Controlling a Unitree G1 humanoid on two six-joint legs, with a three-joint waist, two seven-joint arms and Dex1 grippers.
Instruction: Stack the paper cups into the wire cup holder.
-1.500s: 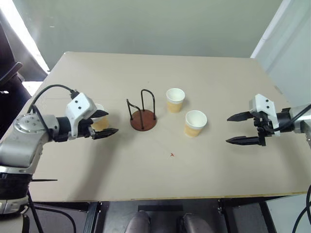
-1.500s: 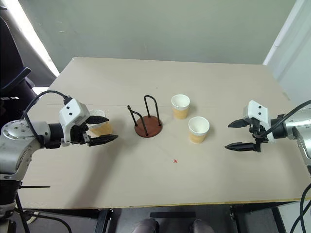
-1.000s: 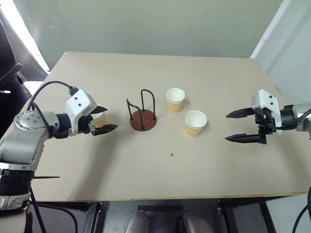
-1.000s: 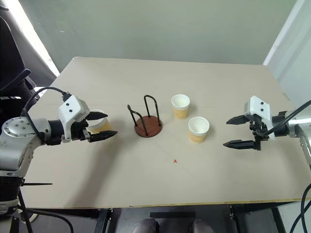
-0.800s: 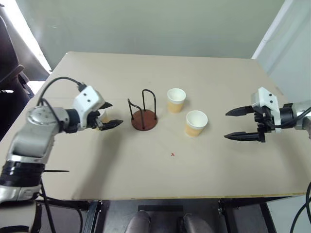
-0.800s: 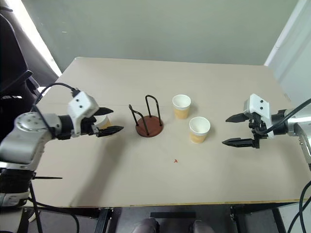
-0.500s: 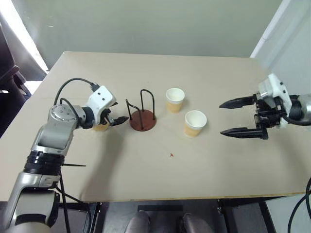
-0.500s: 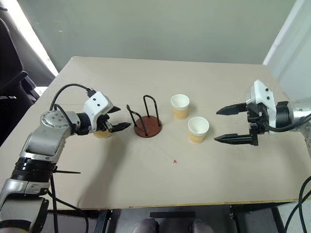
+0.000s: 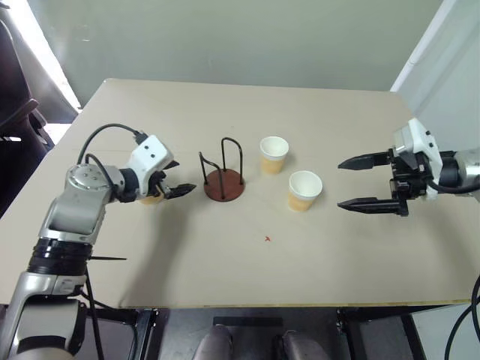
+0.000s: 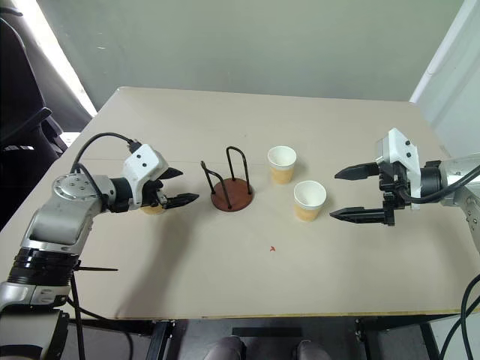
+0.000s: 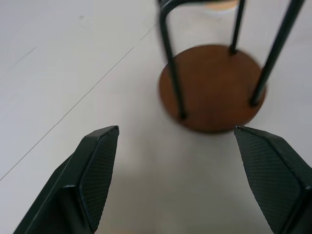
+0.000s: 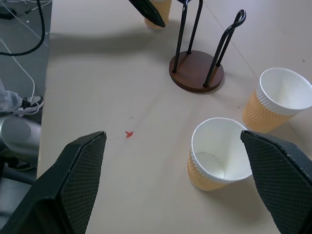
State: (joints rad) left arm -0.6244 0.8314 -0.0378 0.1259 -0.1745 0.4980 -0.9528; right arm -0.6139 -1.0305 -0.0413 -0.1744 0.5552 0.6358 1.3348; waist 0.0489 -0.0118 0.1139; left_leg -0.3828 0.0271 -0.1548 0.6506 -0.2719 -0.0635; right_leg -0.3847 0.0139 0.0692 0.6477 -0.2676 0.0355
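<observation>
The wire cup holder stands mid-table, its brown base empty between two black loops. Two paper cups stand upright to its right. A third cup stands left of the holder, mostly hidden under my left hand. My left gripper is open, its tips past that cup and pointing at the holder. In the left wrist view nothing lies between the fingers, with the holder base just ahead. My right gripper hovers open right of the nearer cup, pointing left.
The beige table has bare room along its front edge, with a small red mark on it. A dark chair stands off the left edge. A wall rises behind the far edge.
My left gripper has moved right toward the holder, so its fingertips now lie past the left cup. My right gripper has risen and drifted left toward the two cups. Both stay open.
</observation>
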